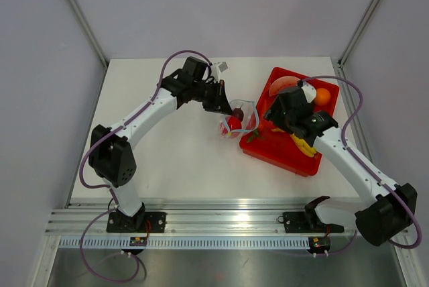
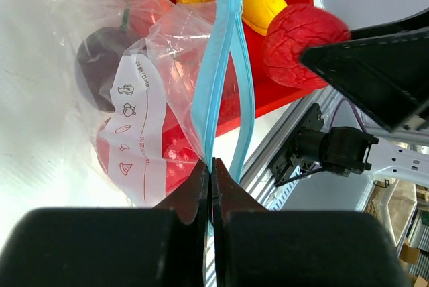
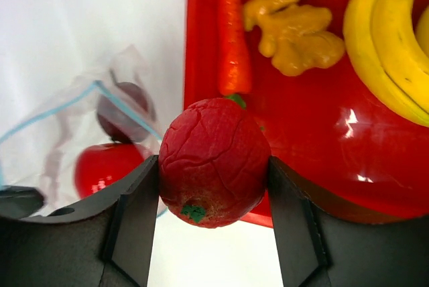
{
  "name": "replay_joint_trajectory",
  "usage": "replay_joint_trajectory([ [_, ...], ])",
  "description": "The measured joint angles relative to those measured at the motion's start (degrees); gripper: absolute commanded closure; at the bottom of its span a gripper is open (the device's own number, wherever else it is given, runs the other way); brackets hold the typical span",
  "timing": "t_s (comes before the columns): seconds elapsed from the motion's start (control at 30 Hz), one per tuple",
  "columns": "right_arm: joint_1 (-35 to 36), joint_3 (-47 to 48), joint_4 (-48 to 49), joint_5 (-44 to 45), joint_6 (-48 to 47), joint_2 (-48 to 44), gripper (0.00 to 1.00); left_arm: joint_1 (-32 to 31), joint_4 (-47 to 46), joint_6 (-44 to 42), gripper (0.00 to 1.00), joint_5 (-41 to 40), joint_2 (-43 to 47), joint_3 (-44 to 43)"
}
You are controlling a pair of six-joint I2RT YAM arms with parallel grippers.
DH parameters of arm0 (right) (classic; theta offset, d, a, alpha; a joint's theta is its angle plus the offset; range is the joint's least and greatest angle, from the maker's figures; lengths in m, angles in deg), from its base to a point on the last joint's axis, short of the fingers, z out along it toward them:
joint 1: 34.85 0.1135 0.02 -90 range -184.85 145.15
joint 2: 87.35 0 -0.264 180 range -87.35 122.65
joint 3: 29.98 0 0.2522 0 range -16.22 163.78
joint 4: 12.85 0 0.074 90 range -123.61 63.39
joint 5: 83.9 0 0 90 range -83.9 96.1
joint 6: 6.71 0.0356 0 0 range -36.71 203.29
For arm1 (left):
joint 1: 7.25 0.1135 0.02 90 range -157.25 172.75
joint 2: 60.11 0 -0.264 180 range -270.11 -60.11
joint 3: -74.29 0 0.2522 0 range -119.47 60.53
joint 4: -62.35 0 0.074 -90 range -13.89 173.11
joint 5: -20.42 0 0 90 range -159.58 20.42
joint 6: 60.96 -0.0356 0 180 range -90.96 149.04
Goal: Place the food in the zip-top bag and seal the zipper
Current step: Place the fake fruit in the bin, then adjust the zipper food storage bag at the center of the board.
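Observation:
The clear zip-top bag (image 2: 144,92) lies on the white table beside the red tray; in the top view the bag (image 1: 242,116) is between the two arms. Its mouth is open, and the light blue zipper (image 2: 218,66) runs along it. Inside are the glossy red tomato (image 3: 107,166) and the dark purple fruit (image 2: 100,66). My left gripper (image 2: 212,166) is shut on the zipper edge. My right gripper (image 3: 213,180) is shut on a wrinkled red round fruit (image 3: 213,159), held above the tray's edge next to the bag's mouth.
The red tray (image 1: 281,153) at the right holds a yellow banana (image 3: 389,45), a carrot (image 3: 231,39), a ginger piece (image 3: 295,25) and an orange fruit (image 1: 322,96). The aluminium rail (image 1: 221,223) runs along the near edge.

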Motion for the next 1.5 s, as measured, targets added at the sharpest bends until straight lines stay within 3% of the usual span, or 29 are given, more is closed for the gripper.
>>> replay_joint_trajectory([
  [0.2, -0.9, -3.5, -1.1, 0.0, 0.0, 2.2, 0.52, 0.7, 0.0, 0.0, 1.00, -0.1, 0.0, 0.0],
  [0.33, -1.2, -5.0, -1.2, 0.0, -0.2, 5.4, 0.17, 1.0, 0.0, -0.1, 1.00, -0.1, 0.0, 0.5],
  [0.37, -1.3, -5.0, -1.2, -0.1, -0.3, 6.2, 0.16, 1.0, 0.0, -0.1, 1.00, -0.1, 0.0, 0.6],
  [0.53, -1.6, -4.1, -2.1, -0.8, -1.8, 9.1, 0.18, 1.2, 0.1, -0.1, 1.00, -0.1, 0.0, 0.9],
  [0.67, -1.6, -3.4, -0.6, -3.7, -2.3, 7.8, 0.27, 1.2, 0.2, -0.1, 1.00, -0.1, 0.0, 0.9],
  [0.93, -1.7, -3.0, 6.1, -12.2, -1.6, 4.0, 0.27, 1.3, 0.2, -0.1, 1.00, -0.1, 0.0, 0.9],
  [1.13, -1.8, -3.0, 9.6, -16.2, -0.1, 5.2, 0.46, 1.4, 0.2, -0.1, 1.00, -0.1, 0.0, 0.9],
  [1.23, -1.8, -3.0, 10.5, -18.3, 0.2, 7.7, 0.72, 1.5, 0.2, -0.1, 1.00, -0.1, 0.0, 0.9],
  [1.27, -1.8, -3.0, 10.9, -18.8, 0.4, 8.6, 0.91, 1.6, 0.2, -0.1, 1.00, -0.1, 0.0, 1.0],
  [1.3, -1.8, -3.0, 11.2, -19.4, 0.4, 9.4, 0.98, 1.6, 0.0, -0.1, 1.00, -0.1, 0.0, 1.2],
  [1.5, -0.9, 0.7, 10.2, -20.5, -0.2, 12.9, 1.00, 2.0, -0.4, -0.5, 1.00, -1.7, 0.0, 5.3],
])
